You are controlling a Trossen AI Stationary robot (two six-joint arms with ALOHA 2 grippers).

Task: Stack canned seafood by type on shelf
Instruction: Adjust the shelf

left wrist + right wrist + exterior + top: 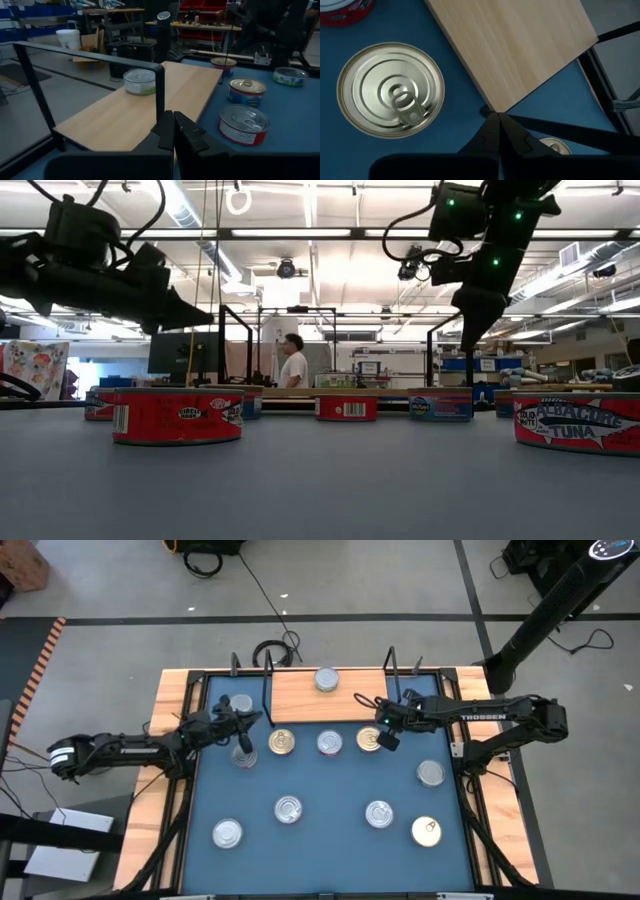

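On the light wooden shelf board (320, 697) with black wire end frames, only one silver-topped flat tin (326, 679) is sitting, near the back edge. Everything else is waiting on the blue mat (330, 840): three tins in a row just in front of the shelf, a gold-topped tin (281, 742), a silver-topped tin with red side (330, 743) and another gold-topped tin (369, 740), with more scattered nearer the front.

Left gripper (244, 718) is hovering by the shelf's left front corner, fingers (172, 132) pressed together, holding nothing. Wrist view is looking along the board, so the arm seems to be lining up rather than picking.

Right gripper (380, 721) is hanging over the shelf's right front corner, just beside the gold tin (391, 89), fingers (498, 131) also pressed together, empty. That pose reads as staging above the nearest tin.

Judgement: sorting is barely started. Next pick needs the fingers spreading first, then dropping around a tin's rim; tins are low and flat, so a shallow grasp could slip.
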